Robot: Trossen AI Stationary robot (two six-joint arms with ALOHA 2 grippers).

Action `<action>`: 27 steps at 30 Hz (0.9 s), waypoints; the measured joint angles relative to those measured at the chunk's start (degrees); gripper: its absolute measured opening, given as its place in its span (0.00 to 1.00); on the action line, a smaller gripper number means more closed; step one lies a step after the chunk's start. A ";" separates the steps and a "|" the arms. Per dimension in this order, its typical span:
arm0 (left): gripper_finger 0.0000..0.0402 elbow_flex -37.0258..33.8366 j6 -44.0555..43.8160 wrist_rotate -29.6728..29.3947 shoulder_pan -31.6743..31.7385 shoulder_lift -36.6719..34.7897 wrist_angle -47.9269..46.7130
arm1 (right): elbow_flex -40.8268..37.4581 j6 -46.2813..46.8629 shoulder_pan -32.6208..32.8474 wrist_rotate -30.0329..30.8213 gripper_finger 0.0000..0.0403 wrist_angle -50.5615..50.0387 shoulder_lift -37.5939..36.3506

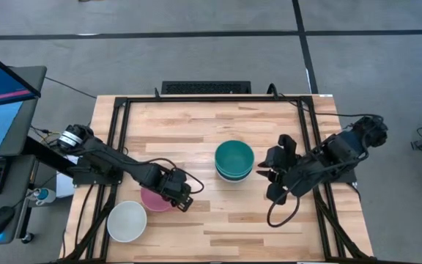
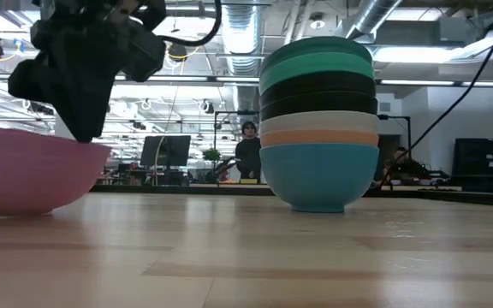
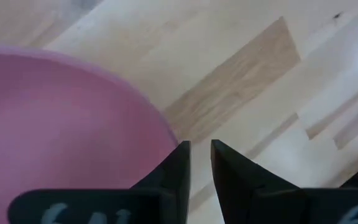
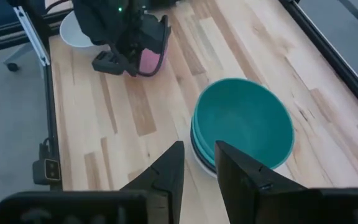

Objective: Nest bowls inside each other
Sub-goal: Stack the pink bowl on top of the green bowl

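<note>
The left pincer sat low over the pink bowl, near the surface's front-left part, its two dark fingers narrowed to a slim gap astride the bowl's rim on the side facing the stack; whether they had truly bitten on the rim could not be told, since a sliver of wood showed between them in the left wrist view. The pink bowl rested on the surface, just beside the white bowl, which stood closer to the front-left corner. Near the middle of the surface stood the stack of nested bowls, a teal one on top, with black, white, orange and blue ones below it in the low view. The right pincer hovered just to the right of that stack, holding nothing, its fingers standing a narrow gap apart. The step in hand looked to be the grasp of the pink bowl by its rim. The next move would call for a firm pinch on the thin wall, a lift clear of the surface, a carry across to the stack and a level descent into the teal bowl, leaving the white bowl for last.
</note>
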 joint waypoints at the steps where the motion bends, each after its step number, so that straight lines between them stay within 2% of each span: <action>1: 0.14 0.00 0.00 0.02 0.02 -0.13 0.41 | 0.00 0.02 0.00 0.01 0.28 0.01 -0.12; 11: 0.17 1.98 2.52 1.75 2.26 -1.57 1.33 | 0.00 -0.39 0.00 -0.03 0.28 -0.20 -0.09; 20: 0.17 5.08 8.29 5.30 6.39 -1.66 -15.36 | 0.00 -0.39 0.00 -0.05 0.28 -2.30 -0.11; 27: 0.17 5.20 7.83 3.52 6.78 -1.03 -13.19 | 0.00 -0.39 0.00 -0.05 0.28 -3.50 -0.10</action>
